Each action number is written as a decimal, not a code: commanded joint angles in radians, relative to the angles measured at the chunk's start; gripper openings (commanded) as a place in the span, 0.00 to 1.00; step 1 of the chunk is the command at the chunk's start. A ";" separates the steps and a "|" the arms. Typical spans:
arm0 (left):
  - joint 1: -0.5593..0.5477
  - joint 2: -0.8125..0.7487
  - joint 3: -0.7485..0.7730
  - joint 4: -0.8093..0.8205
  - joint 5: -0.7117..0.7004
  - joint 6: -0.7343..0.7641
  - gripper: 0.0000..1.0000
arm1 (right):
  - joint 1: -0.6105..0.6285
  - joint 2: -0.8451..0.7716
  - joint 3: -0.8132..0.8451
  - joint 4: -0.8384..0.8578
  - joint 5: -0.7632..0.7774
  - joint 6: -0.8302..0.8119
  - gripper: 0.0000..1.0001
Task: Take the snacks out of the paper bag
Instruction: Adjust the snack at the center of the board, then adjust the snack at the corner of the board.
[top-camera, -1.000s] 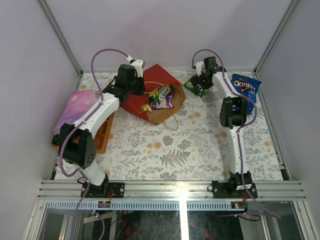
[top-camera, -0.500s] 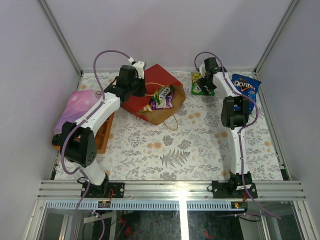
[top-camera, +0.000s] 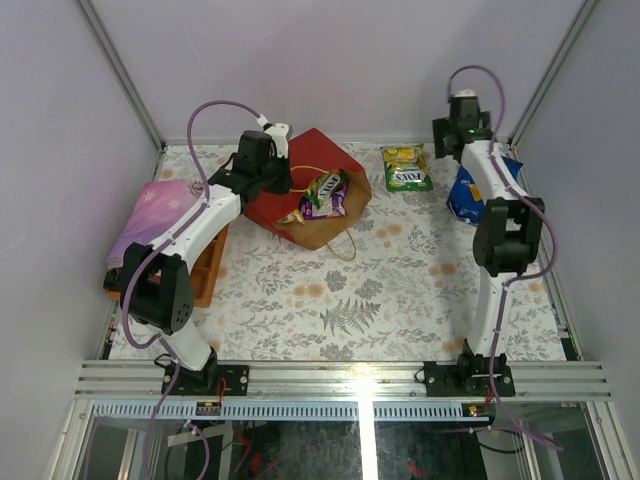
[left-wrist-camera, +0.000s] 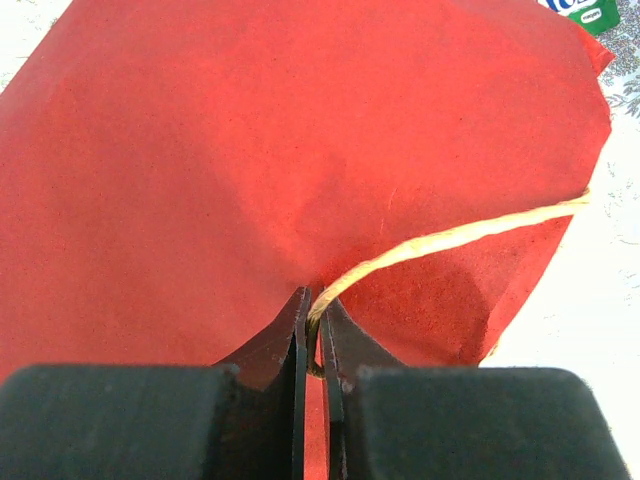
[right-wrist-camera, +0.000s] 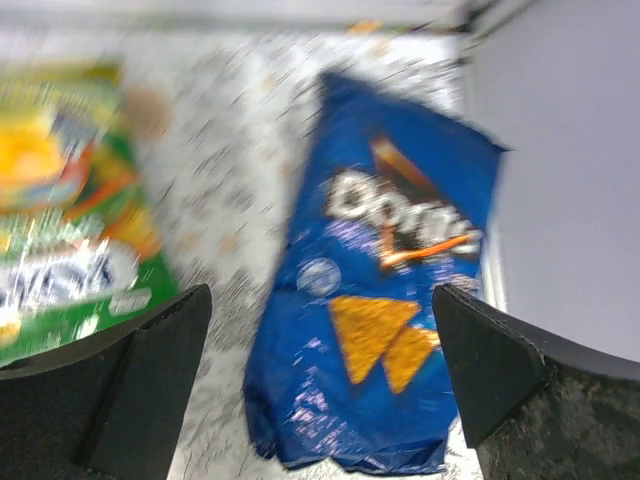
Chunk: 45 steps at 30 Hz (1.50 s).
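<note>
Between the closed fingers of my left gripper (left-wrist-camera: 312, 300) — twine handle (left-wrist-camera: 450, 238) of red paper bag (left-wrist-camera: 300, 150), pinched tight, snack packets (top-camera: 322, 195) at the bag's mouth beyond, below my right gripper (right-wrist-camera: 320, 300), spread wide, holding nothing — blue Doritos bag (right-wrist-camera: 390, 280), green-yellow packet (right-wrist-camera: 70, 230) left of it.

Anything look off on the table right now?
Only the paper bag: it lies tipped on its side, packets poking from its open mouth, and the left gripper holds its string handle with jaws shut. The green packet and blue chip bag lie flat outside it.
</note>
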 joint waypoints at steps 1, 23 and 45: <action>0.014 0.001 0.014 0.015 -0.037 0.013 0.05 | -0.099 -0.061 0.017 0.108 0.180 0.269 0.99; 0.017 0.028 0.025 -0.002 -0.069 0.024 0.05 | -0.238 0.337 0.284 -0.001 -0.045 0.415 0.89; 0.017 0.004 0.017 -0.003 -0.088 0.023 0.06 | -0.198 -0.158 -0.096 0.373 -0.147 0.498 1.00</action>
